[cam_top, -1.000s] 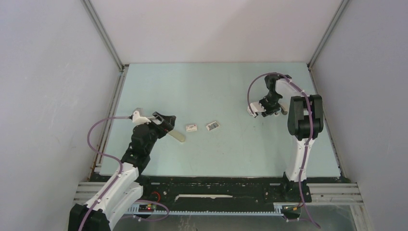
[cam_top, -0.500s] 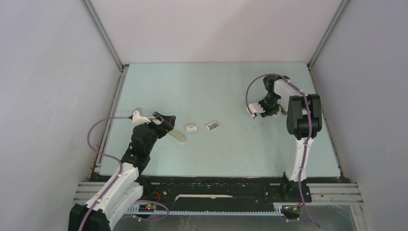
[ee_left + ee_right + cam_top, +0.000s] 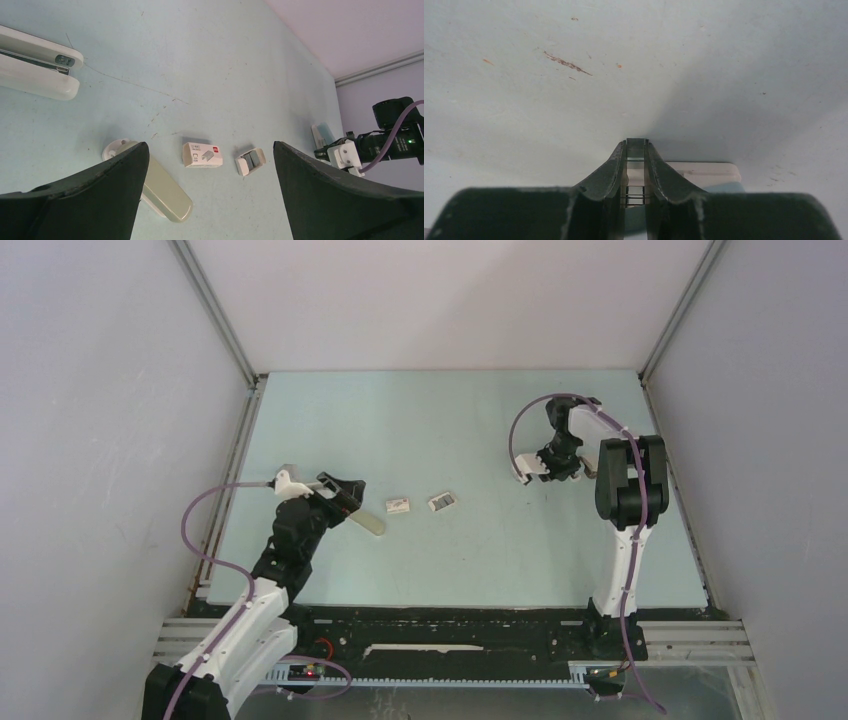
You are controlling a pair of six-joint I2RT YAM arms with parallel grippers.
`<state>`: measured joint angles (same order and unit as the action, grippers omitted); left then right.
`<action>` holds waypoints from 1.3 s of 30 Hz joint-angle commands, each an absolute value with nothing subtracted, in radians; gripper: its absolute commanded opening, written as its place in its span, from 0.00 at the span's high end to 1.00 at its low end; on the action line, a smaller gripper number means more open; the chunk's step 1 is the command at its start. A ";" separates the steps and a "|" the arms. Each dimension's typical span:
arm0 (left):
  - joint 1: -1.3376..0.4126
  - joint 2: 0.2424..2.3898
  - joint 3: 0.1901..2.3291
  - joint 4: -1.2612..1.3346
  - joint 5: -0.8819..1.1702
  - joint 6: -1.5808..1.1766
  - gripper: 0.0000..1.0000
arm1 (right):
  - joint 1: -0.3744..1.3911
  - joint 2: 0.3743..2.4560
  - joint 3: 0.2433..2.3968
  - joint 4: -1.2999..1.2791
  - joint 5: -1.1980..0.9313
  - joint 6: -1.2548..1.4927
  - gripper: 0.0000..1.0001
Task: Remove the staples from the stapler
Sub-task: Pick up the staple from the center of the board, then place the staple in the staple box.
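Pale-green tabletop (image 3: 450, 420) from above: my right claw (image 3: 551, 473) sits far right, my left claw (image 3: 345, 495) well apart. Left wrist: it gapes wide, empty. Right wrist: fingers nearly closed, pinching the staples (image 3: 635, 148), I judge, strip lying along them, just above the white stapler (image 3: 704, 172).

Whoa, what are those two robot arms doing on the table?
They are emptying a stapler. The right gripper is pinched on a thin grey strip, most likely the staples, right at a white stapler lying on the table. The left gripper hangs wide open and holds nothing. Near it lie a beige stapler, a closed white box and an open white box.
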<state>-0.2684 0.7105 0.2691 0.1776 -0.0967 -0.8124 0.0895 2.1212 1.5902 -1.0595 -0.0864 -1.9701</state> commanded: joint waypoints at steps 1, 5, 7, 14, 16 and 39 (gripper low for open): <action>-0.259 0.700 0.295 0.198 -0.082 -0.812 0.00 | 0.097 2.153 1.593 -1.025 -0.098 -1.910 0.79; -0.258 0.698 0.296 0.196 -0.081 -0.813 0.00 | 0.110 2.129 1.592 -1.025 -0.149 -1.847 0.81; -0.258 0.696 0.298 0.194 -0.081 -0.813 0.00 | 0.118 2.112 1.586 -1.026 -0.174 -1.814 0.82; -0.258 0.695 0.299 0.195 -0.079 -0.813 0.00 | 0.162 2.031 1.530 -1.040 -0.255 -1.721 0.83; -0.258 0.692 0.294 0.196 -0.081 -0.814 0.00 | 0.180 2.004 1.512 -1.044 -0.286 -1.682 0.83; -0.258 0.639 0.253 0.200 -0.089 -0.831 0.00 | 0.424 1.887 1.440 -0.964 -0.518 -0.877 0.82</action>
<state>-0.2680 0.6609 0.2691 0.1776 -0.0929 -0.8158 0.3935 1.9430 1.4342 -1.0176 -0.4637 -1.1046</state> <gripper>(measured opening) 0.996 0.202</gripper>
